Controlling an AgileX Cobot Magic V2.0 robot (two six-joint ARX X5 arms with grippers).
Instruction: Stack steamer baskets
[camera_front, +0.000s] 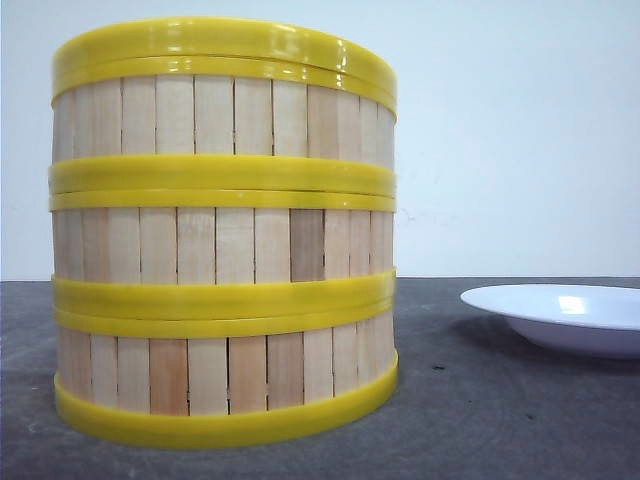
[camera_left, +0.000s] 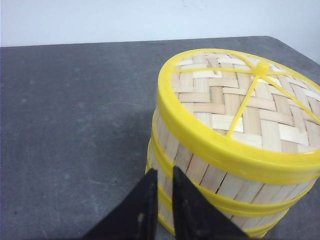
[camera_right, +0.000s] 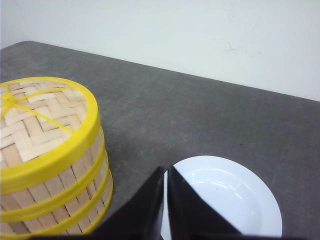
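Yellow-rimmed steamer baskets (camera_front: 224, 230) stand stacked three high on our grey table (camera_front: 480, 420), woven lid (camera_left: 245, 107) on top. Our left gripper (camera_left: 164, 192) hangs narrowed beside the stack, holding nothing; our right gripper (camera_right: 165, 192), likewise pinched, hovers over the white plate (camera_right: 235, 200) farther right.

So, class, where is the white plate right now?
In the front view, the white plate sits on the dark table, right of the stacked steamer baskets and apart from them.
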